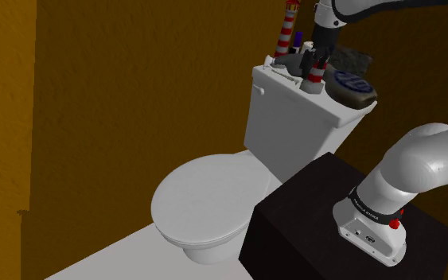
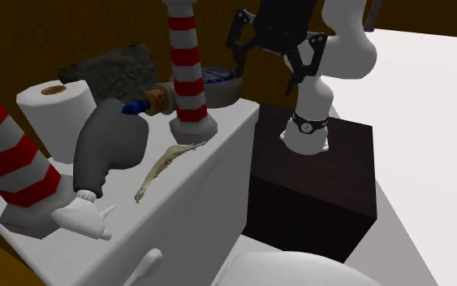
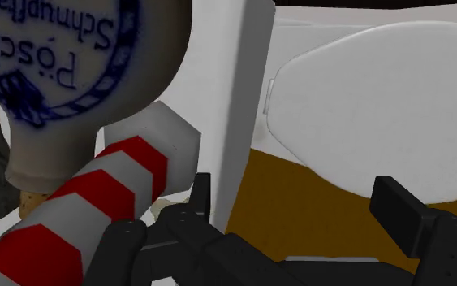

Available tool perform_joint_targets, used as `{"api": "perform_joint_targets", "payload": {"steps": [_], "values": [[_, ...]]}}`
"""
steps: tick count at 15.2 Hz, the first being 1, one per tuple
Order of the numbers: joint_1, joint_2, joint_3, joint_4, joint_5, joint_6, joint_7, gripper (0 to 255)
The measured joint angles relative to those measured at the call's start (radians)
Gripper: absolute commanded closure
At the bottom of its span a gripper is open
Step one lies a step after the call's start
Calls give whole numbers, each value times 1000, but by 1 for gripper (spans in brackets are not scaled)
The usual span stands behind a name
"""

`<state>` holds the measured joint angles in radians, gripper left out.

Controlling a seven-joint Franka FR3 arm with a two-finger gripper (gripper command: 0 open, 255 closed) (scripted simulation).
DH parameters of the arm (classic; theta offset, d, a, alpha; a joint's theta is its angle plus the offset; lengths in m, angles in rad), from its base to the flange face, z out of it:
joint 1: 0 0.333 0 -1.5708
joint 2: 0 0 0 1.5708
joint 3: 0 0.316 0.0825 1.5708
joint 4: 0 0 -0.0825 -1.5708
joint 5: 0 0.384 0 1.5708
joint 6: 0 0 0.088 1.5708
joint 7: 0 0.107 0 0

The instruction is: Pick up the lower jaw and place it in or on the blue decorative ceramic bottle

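- Shoulder view: the gripper (image 1: 314, 62) hangs over the tank lid (image 1: 290, 86), close beside a striped tower (image 1: 316, 75). The bottle (image 1: 354, 84) lies on its side at the lid's right end, by the edge. Open room lies at this view's left, over the seat (image 1: 202, 203).
- Second exterior view: the jaw (image 2: 165, 166) lies flat on the lid near its front edge, between a grey thing (image 2: 109, 146) and the tower's base. The gripper is high above it, well apart, fingers spread.
- Wrist view: fingers (image 3: 401, 207) spread, holding nothing; the tower is just beside 1 finger, the bottle beyond it.
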<state>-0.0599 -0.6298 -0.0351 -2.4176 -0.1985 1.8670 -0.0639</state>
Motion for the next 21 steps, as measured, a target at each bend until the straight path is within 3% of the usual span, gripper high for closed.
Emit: {"api": "perform_joint_targets", "payload": {"steps": [12, 21], "values": [[-63, 328, -119, 162, -114, 331, -124, 0], [-76, 419, -144, 152, -127, 451, -132, 0]]}}
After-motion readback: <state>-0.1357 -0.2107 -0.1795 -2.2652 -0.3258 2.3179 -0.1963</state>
